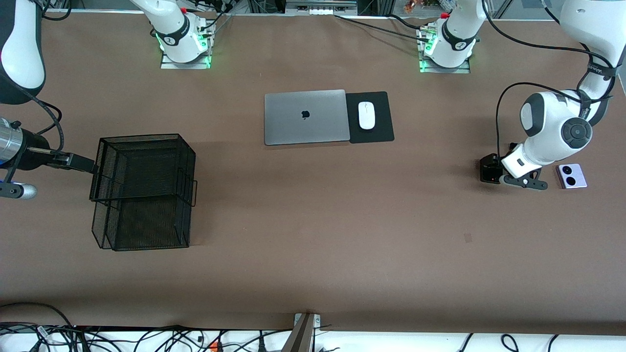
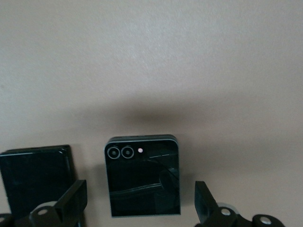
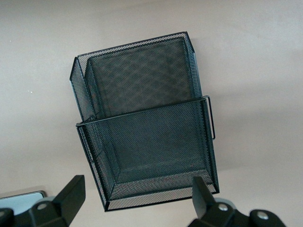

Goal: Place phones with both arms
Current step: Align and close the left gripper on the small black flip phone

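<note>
Left gripper [image 2: 137, 201]: low over the desk [image 1: 313, 254] at middle right of the front view, jaws wide apart, empty, straddling the squarish black phone [image 2: 142, 176].
Second black phone [image 2: 38, 177]: just beside the first, lower left of the left wrist view.
Lavender phone [image 1: 571, 176]: flat on the desk, right edge of the front view.
Right gripper [image 3: 137, 201]: above the mesh basket [image 3: 142, 118] at left, jaws spread, holding nothing.

Left gripper [image 2: 141, 205] open above the table [image 2: 151, 61]; squarish black phone [image 2: 142, 176] lies between its fingers [image 2: 71, 201], second black phone [image 2: 35, 177] just outside one.
</note>
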Robot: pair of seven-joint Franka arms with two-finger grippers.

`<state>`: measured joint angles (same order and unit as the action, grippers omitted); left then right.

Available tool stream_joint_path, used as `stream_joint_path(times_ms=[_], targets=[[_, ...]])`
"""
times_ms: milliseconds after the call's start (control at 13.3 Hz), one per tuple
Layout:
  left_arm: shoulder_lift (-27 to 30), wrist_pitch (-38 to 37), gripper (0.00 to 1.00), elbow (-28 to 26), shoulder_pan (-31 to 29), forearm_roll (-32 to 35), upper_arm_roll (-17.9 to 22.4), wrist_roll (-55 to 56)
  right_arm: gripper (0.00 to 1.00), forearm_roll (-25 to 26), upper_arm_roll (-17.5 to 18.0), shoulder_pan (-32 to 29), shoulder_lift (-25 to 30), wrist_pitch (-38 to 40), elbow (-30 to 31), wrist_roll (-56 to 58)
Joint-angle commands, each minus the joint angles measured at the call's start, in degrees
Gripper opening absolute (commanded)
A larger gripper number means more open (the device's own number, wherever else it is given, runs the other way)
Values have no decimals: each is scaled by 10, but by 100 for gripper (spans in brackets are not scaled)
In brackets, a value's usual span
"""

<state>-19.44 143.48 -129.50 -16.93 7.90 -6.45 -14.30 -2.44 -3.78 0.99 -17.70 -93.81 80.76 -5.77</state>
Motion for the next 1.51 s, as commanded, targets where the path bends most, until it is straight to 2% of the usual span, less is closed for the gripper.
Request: stream_joint_path(times_ms=[0, 452, 1433], targets=[[-12, 30, 100, -8, -3, 0, -4, 10, 100, 1, 1, -1, 10, 1, 9, 2], [-50, 73, 100, -7, -4, 0, -3, 27, 100, 1, 1, -1, 9, 1, 9, 1], [-50, 74, 100, -2, -9, 3, -1, 31, 100, 2, 2, 1, 9, 0, 9, 1]])
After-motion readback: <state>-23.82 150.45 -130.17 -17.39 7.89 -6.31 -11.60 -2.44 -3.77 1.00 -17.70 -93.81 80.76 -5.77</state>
